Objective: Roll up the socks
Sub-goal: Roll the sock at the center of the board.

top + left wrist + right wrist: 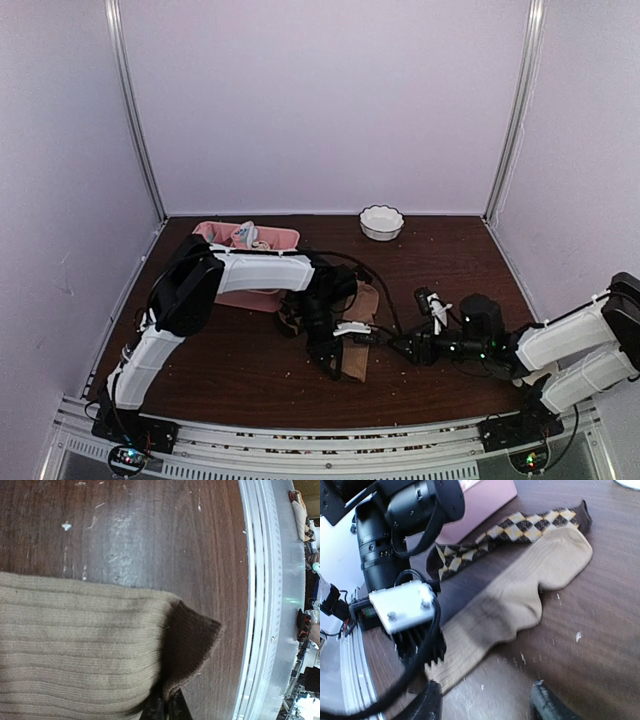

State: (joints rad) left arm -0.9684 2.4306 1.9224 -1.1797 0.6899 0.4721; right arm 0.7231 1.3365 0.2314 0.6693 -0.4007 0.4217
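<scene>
My left gripper (165,709) pinches the tan sock (520,600); my right gripper (485,705), jaws apart, should scoop its cuff low.

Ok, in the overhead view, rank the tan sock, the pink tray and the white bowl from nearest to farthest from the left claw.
1. tan sock, pinched in the left claw, mid-table.
2. pink tray, back left.
3. white bowl, at the far edge, right of centre.

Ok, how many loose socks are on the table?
2: a tan sock lying flat mid-table, and a brown argyle sock alongside it, partly hidden by the left arm.
</scene>
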